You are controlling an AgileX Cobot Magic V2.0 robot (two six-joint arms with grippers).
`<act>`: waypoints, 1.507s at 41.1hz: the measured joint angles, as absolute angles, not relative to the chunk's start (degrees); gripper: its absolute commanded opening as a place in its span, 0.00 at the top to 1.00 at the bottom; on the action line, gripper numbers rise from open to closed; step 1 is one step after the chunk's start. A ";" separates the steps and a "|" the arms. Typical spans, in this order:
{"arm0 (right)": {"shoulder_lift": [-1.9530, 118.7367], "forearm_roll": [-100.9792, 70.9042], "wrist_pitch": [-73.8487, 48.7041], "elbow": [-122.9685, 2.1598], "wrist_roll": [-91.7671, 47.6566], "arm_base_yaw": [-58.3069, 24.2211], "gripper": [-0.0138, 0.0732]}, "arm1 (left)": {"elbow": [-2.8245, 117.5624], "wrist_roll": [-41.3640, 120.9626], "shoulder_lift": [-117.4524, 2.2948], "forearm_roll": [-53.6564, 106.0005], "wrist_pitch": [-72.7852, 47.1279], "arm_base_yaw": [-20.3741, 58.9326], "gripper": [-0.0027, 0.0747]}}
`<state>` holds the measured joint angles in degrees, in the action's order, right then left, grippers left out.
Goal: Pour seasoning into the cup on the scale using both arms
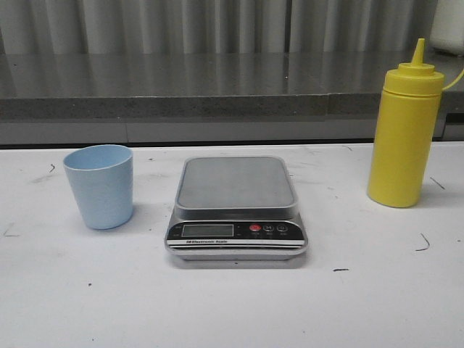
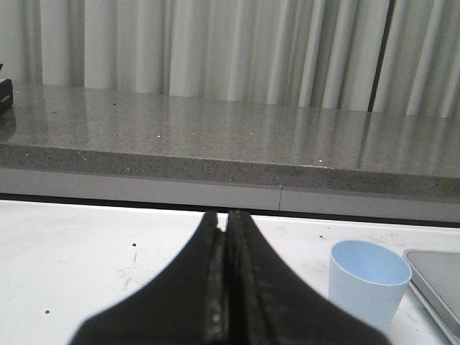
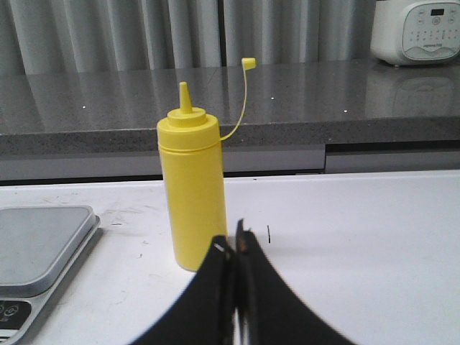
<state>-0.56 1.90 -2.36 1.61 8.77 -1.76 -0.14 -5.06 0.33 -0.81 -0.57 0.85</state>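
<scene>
Front view frames show that the cup [image 1: 98,185] is placed left of the empty scale [image 1: 236,210] and the seasoning [image 1: 404,135] right, while the left hand [image 2: 226,237] and the right hand [image 3: 236,248] are kept pressed together, nothing being gripped.

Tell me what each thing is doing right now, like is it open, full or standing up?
Tall yellow plastic squeeze bottle: upright on the table, cap off and dangling.
Small pale blue plastic cup: upright, empty, beside the scale.
Flat steel kitchen scale: platform bare, display unreadable.
Left gripper: shut, holding nothing.
Right gripper: shut, holding nothing.
</scene>
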 measured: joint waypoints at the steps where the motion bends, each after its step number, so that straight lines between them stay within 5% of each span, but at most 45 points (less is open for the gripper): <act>1: -0.56 1.90 -2.36 1.61 8.77 -1.76 0.92 | -0.14 -5.06 0.33 -0.81 -0.57 0.85 0.99; 39: -0.56 1.90 -1.20 0.34 8.77 -1.76 0.92 | 0.46 -5.06 0.33 -0.69 2.76 0.85 0.99; 49: 0.49 2.43 -11.72 -12.24 8.41 -1.76 0.92 | 16.21 -5.06 -0.95 0.00 -9.91 0.85 0.99; 62: 16.35 4.11 -27.13 -32.12 7.82 -1.76 0.92 | 36.91 -5.16 -16.07 0.00 -29.75 0.85 0.99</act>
